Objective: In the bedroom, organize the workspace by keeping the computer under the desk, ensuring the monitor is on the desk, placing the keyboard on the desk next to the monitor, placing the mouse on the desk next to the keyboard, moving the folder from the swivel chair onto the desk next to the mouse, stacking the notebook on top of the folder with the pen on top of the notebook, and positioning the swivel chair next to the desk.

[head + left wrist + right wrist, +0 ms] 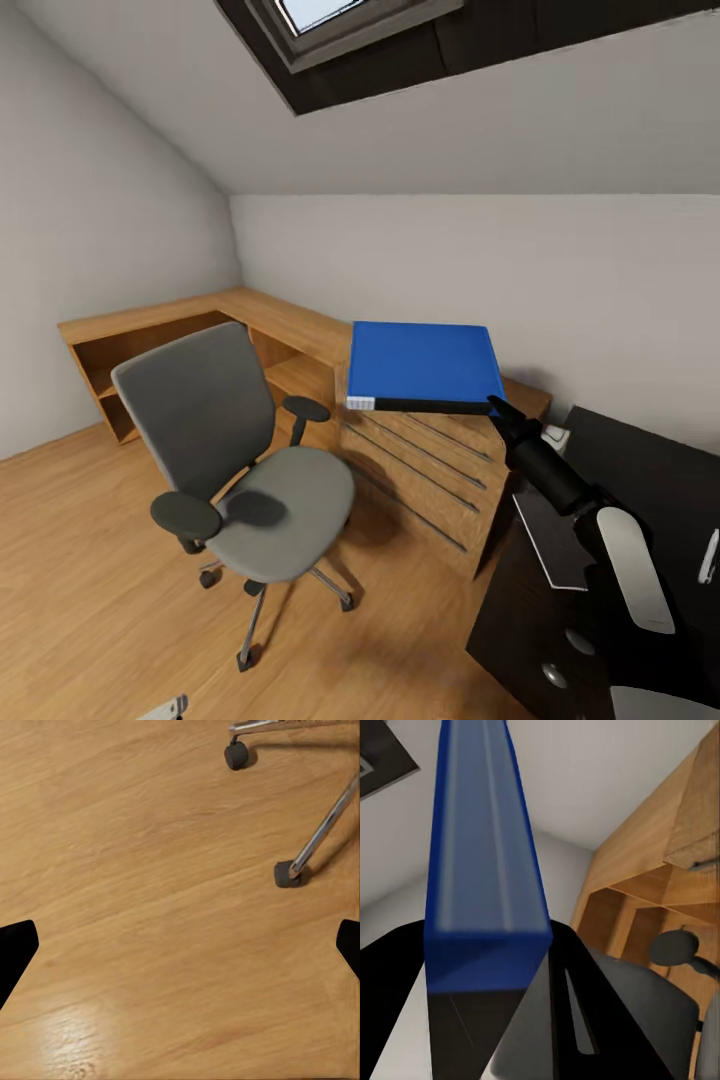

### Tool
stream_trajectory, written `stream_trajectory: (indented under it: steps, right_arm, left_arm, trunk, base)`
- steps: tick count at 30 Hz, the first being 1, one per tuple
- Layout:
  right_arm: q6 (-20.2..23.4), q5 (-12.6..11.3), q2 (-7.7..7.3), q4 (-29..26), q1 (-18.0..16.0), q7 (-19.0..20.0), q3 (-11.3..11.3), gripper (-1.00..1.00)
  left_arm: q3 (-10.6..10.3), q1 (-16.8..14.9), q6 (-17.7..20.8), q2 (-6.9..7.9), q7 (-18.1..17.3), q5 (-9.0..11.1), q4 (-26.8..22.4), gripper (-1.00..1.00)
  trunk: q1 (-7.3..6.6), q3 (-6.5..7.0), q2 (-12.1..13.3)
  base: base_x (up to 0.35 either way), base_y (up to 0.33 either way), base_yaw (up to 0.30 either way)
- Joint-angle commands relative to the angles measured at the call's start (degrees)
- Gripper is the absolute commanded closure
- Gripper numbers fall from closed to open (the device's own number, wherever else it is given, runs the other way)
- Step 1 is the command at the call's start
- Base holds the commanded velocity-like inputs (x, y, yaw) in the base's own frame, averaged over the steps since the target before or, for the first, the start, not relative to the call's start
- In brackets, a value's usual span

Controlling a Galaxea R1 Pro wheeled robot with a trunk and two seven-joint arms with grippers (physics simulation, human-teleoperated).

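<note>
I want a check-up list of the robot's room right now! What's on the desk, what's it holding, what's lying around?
Surface: the glossy black desk at lower right carries a flat grey notebook and a thin white pen.
Job's things: the blue folder is lifted in the air, level, above the light-wood drawer chest; the swivel chair stands on the floor with its seat bare.
Clutter: nothing seen.
Grippers: the right pincer is shut on the folder's edge; the left pincer is open over the oak floor.
Cables: nothing seen.
Surroundings: sloped ceiling with a skylight, pale walls.
</note>
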Motion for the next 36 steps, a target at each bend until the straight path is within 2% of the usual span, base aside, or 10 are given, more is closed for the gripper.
stream_trajectory:
  steps: [1,4,8,13,20,27,28,36]
  right_arm:
    - [0.3,0.0,0.02,0.0,-0.1,0.1,-0.1,1.00]
    - [-0.2,0.0,0.02,0.1,-0.1,0.0,-0.1,1.00]
    - [-1.0,0.0,-0.03,0.1,-0.1,-0.1,-0.2,1.00]
    - [-1.2,0.0,0.01,0.2,-0.1,-0.1,-0.1,1.00]
    - [-1.3,0.0,0.02,0.4,-0.1,-1.3,-0.2,1.00]
    - [-4.4,-0.1,0.02,0.5,-0.1,-2.3,-0.3,1.00]
    - [-5.9,0.0,0.02,0.5,-0.1,-2.3,-0.3,1.00]
    - [-8.5,-0.1,0.02,0.8,-0.1,-4.2,-0.2,1.00]
  left_arm:
    - [-0.7,0.0,-0.3,0.02,-0.1,0.6,0.0,-1.00]
    - [-2.1,0.0,-0.3,0.09,-0.1,0.7,0.0,-1.00]
    - [-2.7,0.0,-0.3,0.10,-0.1,0.7,0.1,-1.00]
    - [-2.8,0.0,-0.3,0.12,-0.1,0.8,0.1,-1.00]
    - [-2.8,0.0,-0.3,0.12,-0.1,0.8,0.1,-1.00]
    - [-2.8,0.0,-0.3,0.04,-0.1,0.7,0.8,-1.00]
    - [-2.8,0.0,-0.3,0.04,-0.1,0.7,0.8,-1.00]
    - [-2.9,0.0,-0.3,0.03,-0.1,0.7,0.8,-1.00]
  trunk:
    - [-0.01,-0.05,0.0]
    - [-0.01,-0.05,0.0]
    - [-0.01,-0.05,0.0]
    - [-0.01,-0.08,0.0]
    - [-0.01,-0.23,0.0]
    - [-0.01,-0.39,0.0]
    - [-0.01,-0.41,0.0]
    - [-0.01,-0.60,0.0]
  base:
    - [0.000,0.000,-0.265]
    - [0.000,0.000,-0.266]
    - [0.000,0.000,-0.267]
    - [-0.015,0.008,-0.270]
    - [-0.218,0.138,-0.277]
    - [-0.015,0.009,-0.279]
    - [0.000,0.000,-0.280]
    - [0.000,0.000,-0.280]
